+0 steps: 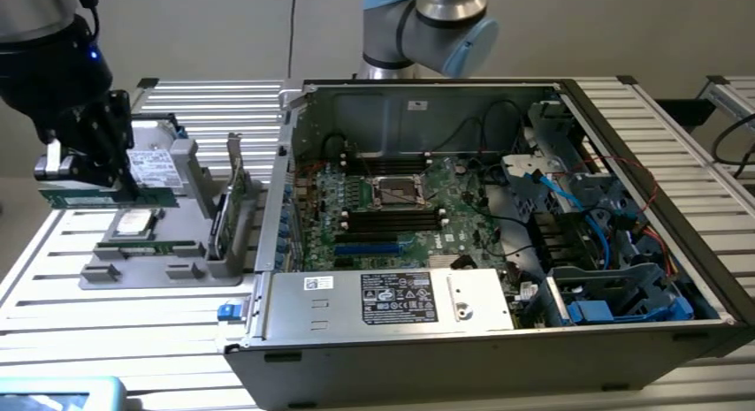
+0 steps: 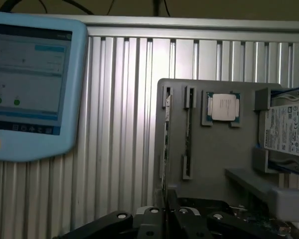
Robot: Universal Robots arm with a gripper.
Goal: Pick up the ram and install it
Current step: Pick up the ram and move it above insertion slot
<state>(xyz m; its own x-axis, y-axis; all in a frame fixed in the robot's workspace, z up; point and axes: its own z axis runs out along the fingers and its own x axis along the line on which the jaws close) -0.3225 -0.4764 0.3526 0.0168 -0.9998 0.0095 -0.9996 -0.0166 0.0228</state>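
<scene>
The ram (image 1: 154, 199), a long narrow green board, hangs level just above the grey holder tray (image 1: 177, 274) at the exterior view's left. My gripper (image 1: 109, 183) is shut on it from above, near the middle. In the wrist view the ram (image 2: 165, 149) shows edge-on as a thin strip running up from between the dark fingers (image 2: 154, 216), over the tray (image 2: 214, 159). The open computer case (image 1: 496, 340) lies in the middle, with the motherboard's black memory slots (image 1: 390, 218) well to the exterior view's right of the gripper.
On the tray sit another green stick (image 1: 148, 249), a processor chip (image 1: 136, 221) (image 2: 222, 107), a hard drive (image 1: 151, 168) (image 2: 286, 132) and an upright green card with a metal bracket (image 1: 233, 186). A teach pendant (image 2: 30, 84) lies on the slatted table. The case's wall (image 1: 283, 163) stands between tray and motherboard.
</scene>
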